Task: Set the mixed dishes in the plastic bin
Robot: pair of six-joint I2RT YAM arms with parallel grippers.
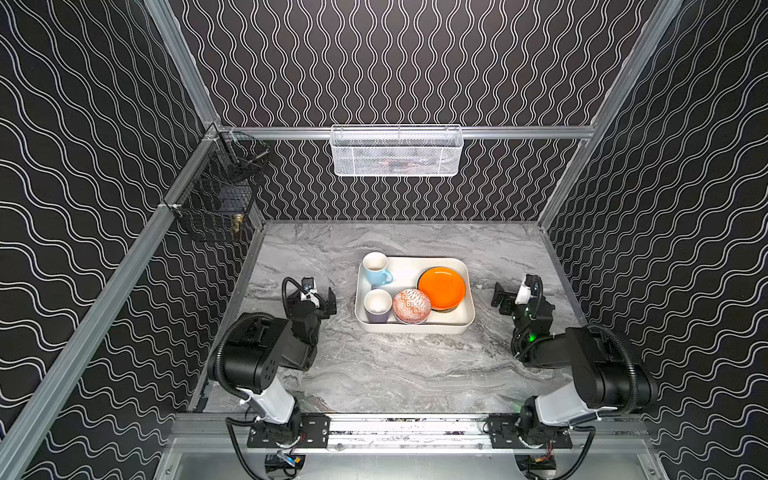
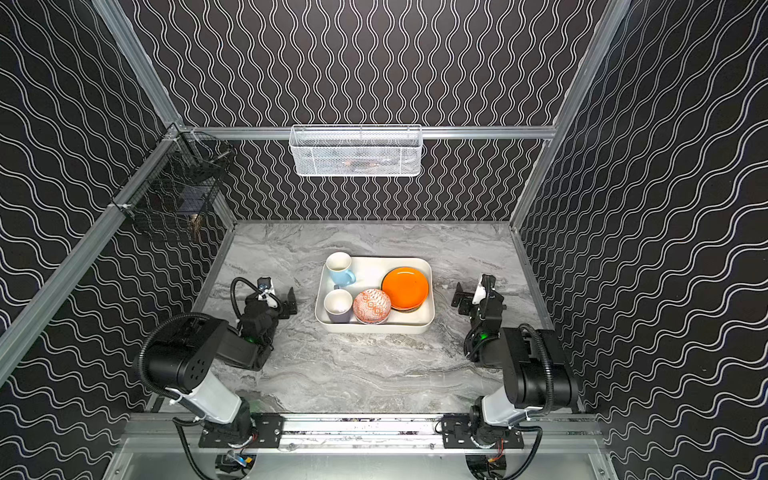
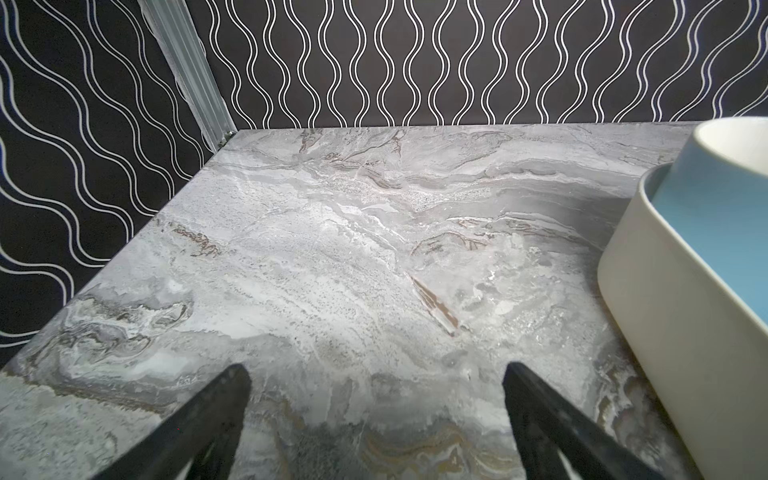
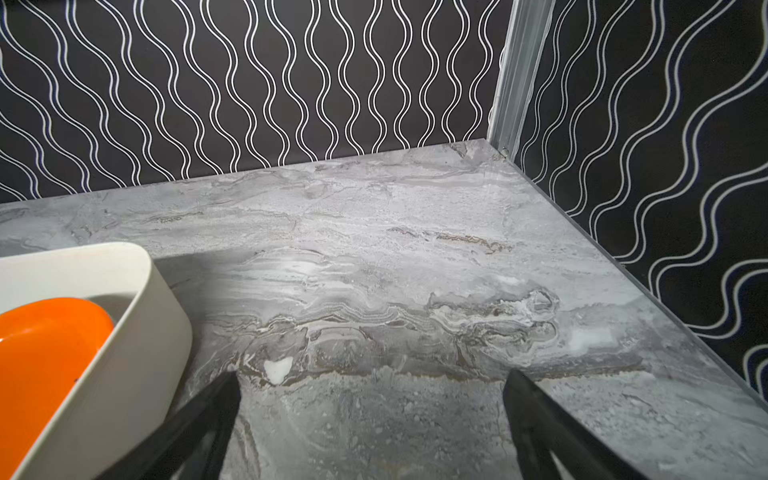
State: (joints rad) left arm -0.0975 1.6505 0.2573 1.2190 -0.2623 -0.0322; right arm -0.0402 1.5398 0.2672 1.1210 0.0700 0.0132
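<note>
Both arms sit low on the desk (image 1: 374, 374), one on each side of the plastic bin (image 1: 415, 328). Left gripper (image 3: 376, 376): jaws spread wide, nothing between them, just beside the bin's left wall. Right gripper (image 4: 374, 380): also spread wide and empty, near the bin's right wall, not touching it.

All the dishes in view are inside the bin; none lie loose on the desk.
- **Near row:** lavender-grey mug (image 1: 377, 305), upright, touching the red-orange patterned bowl (image 1: 411, 306).
- **To the right of the bowl:** orange plate (image 1: 441, 287) on top of a stack. A dark rim shows under it; I cannot tell what the rest of the stack is.
- **Far left corner:** light blue mug (image 1: 376, 269), upright, handle facing the bin's middle.

Handling, by my judgement: the dishes look glazed, stiff, slippery and breakable, with moderate weight.
- **Mugs:** pinch the wall at the rim, or take the handle.
- **Plates:** thin, so take them by the raised edge.
- **Bowl:** grip over the rim.

The task looks complete.

Far wall: white wire-mesh basket (image 1: 397, 151). Left rail: black wire basket (image 1: 216, 199).
</note>
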